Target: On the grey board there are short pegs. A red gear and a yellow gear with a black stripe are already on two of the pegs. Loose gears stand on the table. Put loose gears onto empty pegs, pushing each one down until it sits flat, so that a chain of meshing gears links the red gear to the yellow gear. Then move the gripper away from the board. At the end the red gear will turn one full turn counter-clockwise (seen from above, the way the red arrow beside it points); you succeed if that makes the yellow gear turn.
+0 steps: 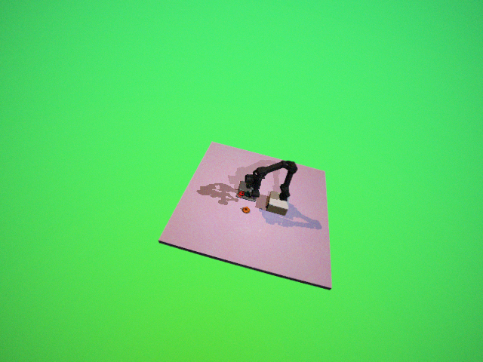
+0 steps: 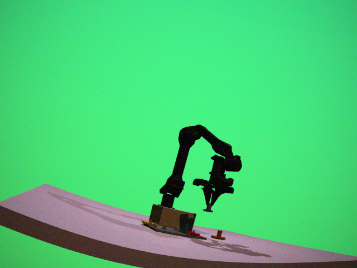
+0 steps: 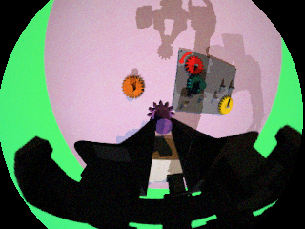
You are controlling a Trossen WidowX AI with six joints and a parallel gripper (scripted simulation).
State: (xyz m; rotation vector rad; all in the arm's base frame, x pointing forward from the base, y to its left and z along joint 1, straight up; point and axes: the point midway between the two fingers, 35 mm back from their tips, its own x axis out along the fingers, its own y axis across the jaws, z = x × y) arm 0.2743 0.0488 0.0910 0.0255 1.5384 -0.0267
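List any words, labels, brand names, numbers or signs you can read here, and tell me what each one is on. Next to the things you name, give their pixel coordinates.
No words, brand names, labels or numbers can be read in any view.
The one sign is a curved red arrow point(image 3: 185, 57), with no lettering, on the grey board point(image 1: 252, 199) point(image 2: 161, 231) point(image 3: 183, 78) beside the red gear point(image 1: 241, 193) point(image 2: 192, 233) point(image 3: 193, 65).
The black arm is too dark to tell whether it has markings.

Three gears point(image 1: 241, 193) point(image 2: 192, 233) point(image 3: 193, 66) apparently sit on the board point(image 1: 242, 185) point(image 2: 170, 233) point(image 3: 216, 71), a loose gear point(image 1: 245, 212) point(image 2: 218, 237) point(image 3: 127, 88) beside.
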